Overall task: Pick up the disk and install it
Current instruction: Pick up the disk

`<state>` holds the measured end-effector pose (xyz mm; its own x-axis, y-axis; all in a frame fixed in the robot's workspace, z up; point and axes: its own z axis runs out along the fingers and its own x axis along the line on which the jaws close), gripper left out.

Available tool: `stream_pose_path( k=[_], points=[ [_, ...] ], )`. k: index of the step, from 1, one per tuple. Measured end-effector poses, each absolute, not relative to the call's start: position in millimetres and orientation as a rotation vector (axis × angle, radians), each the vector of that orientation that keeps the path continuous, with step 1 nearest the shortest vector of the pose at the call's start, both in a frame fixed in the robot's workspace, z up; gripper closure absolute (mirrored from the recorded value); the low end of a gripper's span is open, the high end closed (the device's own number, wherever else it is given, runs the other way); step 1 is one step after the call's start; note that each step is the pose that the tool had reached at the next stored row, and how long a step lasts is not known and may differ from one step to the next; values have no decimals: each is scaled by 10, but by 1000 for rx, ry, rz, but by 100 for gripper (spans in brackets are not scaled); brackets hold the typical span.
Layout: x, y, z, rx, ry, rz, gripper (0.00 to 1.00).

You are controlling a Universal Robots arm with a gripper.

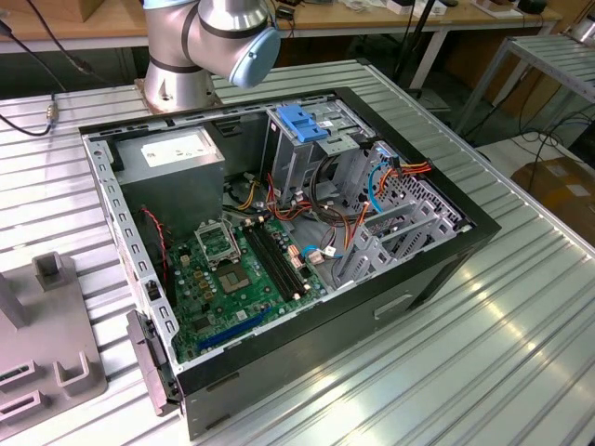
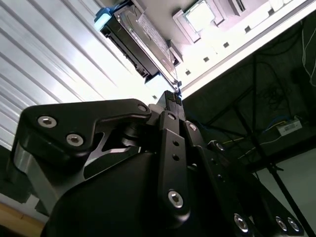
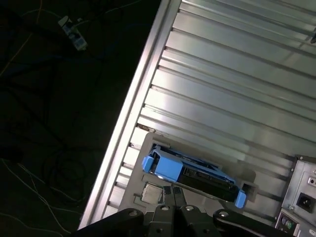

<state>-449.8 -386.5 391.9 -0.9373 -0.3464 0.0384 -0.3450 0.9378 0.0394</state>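
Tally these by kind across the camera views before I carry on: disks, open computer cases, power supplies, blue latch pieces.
disk: 1
open computer case: 1
power supply: 1
blue latch piece: 1
Total: 4

Ribbed metal table (image 1: 483,372) bears open computer case (image 1: 372,344), grey fixture (image 1: 46,353).

Ribbed metal table (image 1: 521,353), wooden benches (image 1: 93,35) behind
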Motion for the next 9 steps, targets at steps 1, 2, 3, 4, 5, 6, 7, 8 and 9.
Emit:
stream_pose_path(
  k=[1, 2, 3, 4, 5, 6, 7, 8, 9],
  points=[
    [-4498, -3865, 3919, 554, -3046, -49, 90],
    [-4499, -3865, 3919, 569, -3043, -49, 90],
    [-4499, -3864, 3919, 587, -3040, -49, 90],
    [-4499, -3865, 3919, 603, -3037, -48, 90],
    [-4499, -3864, 3919, 621, -3033, -48, 90],
    [-4499, -3864, 3919, 630, -3031, -48, 90],
    [-4499, -3865, 3919, 644, -3028, -47, 90],
    [-4499, -3865, 3919, 656, -3025, -47, 90],
    [-4499, -3865, 3919, 667, -3023, -47, 90]
  ],
)
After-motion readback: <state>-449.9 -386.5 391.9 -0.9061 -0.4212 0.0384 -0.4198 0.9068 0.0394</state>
